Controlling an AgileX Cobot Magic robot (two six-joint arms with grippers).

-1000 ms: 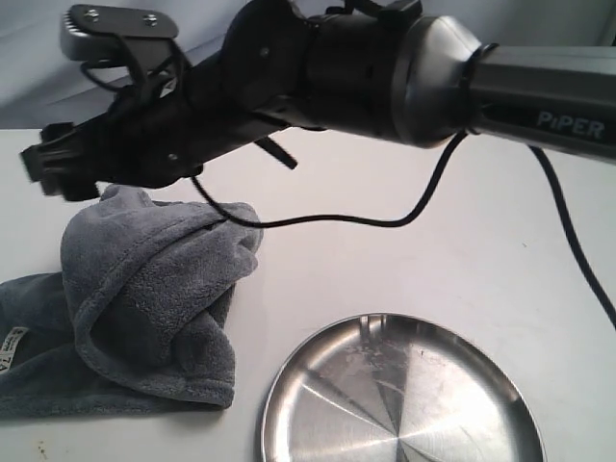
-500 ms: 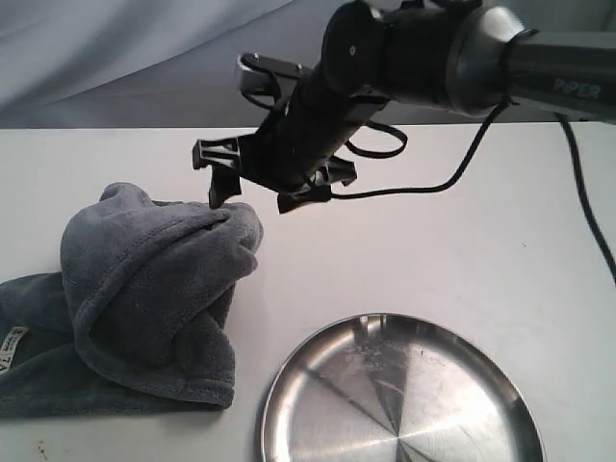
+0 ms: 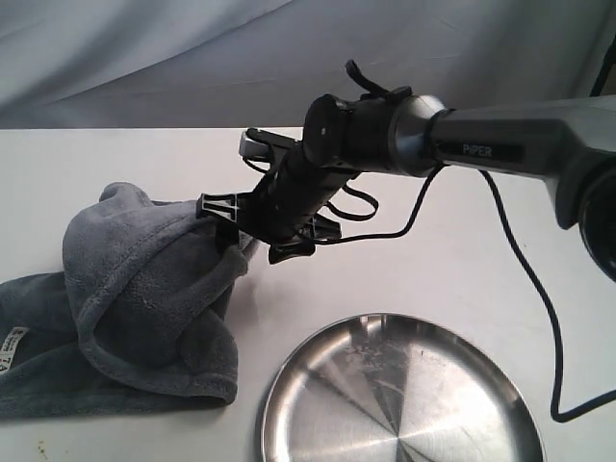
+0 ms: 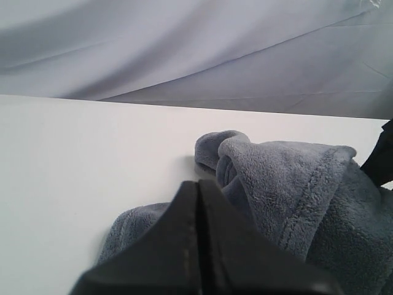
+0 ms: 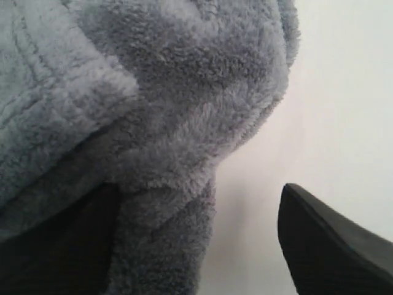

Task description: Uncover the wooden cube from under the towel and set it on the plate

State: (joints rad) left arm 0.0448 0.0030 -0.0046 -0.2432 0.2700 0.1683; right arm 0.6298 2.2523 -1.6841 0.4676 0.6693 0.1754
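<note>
The grey-blue towel lies bunched in a mound on the left of the white table, its white tag at the far left. The wooden cube is hidden. The steel plate sits at the front right, with nothing on it. My right gripper reaches across from the right and stands open at the mound's right edge. In the right wrist view the towel fills the space by one finger, and the other finger stands apart over bare table. My left gripper is shut and empty beside the towel.
A black cable hangs from the right arm and trails over the table's right side. A grey backdrop cloth rises behind the table's far edge. White tabletop shows between the towel and the plate.
The right arm has swung away from the camera and dropped, bringing its open gripper down to the towel's right edge. The towel's top fold is pressed slightly. The plate has not moved.
</note>
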